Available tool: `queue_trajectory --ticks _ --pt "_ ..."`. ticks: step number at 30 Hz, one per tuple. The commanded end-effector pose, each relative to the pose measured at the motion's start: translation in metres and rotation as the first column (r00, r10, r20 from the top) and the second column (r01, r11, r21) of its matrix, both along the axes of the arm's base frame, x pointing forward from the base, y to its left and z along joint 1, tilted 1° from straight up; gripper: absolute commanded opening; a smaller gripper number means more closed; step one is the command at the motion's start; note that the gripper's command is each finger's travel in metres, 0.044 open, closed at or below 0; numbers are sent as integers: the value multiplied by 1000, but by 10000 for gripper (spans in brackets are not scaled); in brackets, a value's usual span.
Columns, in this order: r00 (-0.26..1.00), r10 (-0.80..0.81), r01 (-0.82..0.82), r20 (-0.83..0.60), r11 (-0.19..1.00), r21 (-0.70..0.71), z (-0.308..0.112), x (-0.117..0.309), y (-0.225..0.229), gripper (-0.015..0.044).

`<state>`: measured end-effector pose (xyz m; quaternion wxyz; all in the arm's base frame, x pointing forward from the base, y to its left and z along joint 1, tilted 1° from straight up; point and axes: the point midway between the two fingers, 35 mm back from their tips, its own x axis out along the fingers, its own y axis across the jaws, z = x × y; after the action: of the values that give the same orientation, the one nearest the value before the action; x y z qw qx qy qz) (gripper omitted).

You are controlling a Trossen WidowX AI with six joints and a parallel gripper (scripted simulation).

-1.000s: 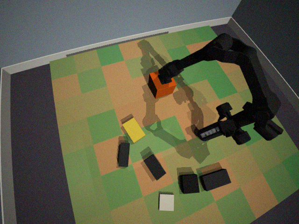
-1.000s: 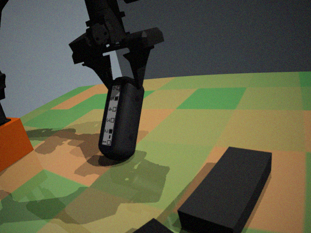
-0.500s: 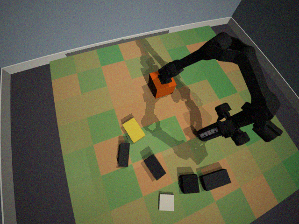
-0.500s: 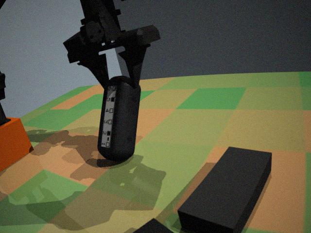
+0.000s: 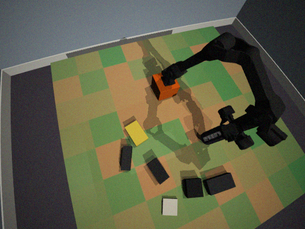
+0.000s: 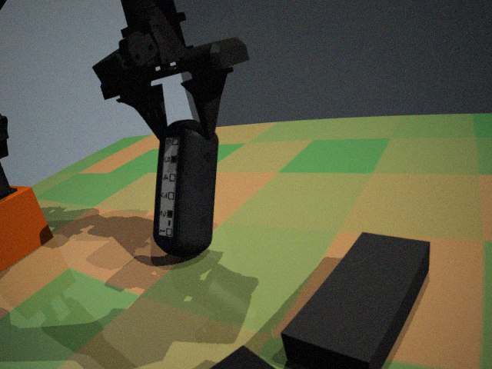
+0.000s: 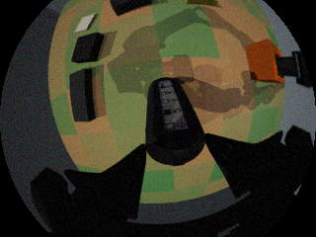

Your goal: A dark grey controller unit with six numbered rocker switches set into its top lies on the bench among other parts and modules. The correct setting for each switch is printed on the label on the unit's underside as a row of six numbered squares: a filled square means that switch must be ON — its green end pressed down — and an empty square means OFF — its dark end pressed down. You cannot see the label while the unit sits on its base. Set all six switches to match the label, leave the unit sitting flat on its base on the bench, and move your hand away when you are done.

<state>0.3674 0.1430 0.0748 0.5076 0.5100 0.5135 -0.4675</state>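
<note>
The dark grey controller unit (image 5: 205, 141) (image 6: 194, 186) (image 7: 155, 128) stands nearly upright on one rounded end, leaning slightly, its lower end at or close to the bench. My gripper (image 5: 222, 133) (image 6: 186, 133) (image 7: 176, 142) is shut on its upper end, one finger on each side. The underside label (image 5: 211, 136) (image 6: 168, 186) (image 7: 173, 106) is exposed. In the exterior view it reads, from the bottom up: 1 empty, 2 filled, 3 empty, 4 empty, 5 filled, 6 empty. The rocker switches face away and are hidden in all views.
An orange box (image 5: 168, 93) (image 6: 18, 226) (image 7: 264, 64) stands under the arm's base. Dark blocks (image 5: 219, 183) (image 5: 193, 187) (image 5: 157, 170) (image 5: 126, 157), a yellow block (image 5: 136, 133) and a white block (image 5: 169, 207) lie on the patchwork bench. Walls bound the far side.
</note>
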Motion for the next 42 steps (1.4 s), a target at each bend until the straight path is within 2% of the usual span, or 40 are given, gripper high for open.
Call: queue_trajectory --ticks 1,42 --pt "1000 -1 1 -2 1000 -15 2 0 -7 338" --pt "1000 -1 1 -2 1000 -18 6 2 -39 338"
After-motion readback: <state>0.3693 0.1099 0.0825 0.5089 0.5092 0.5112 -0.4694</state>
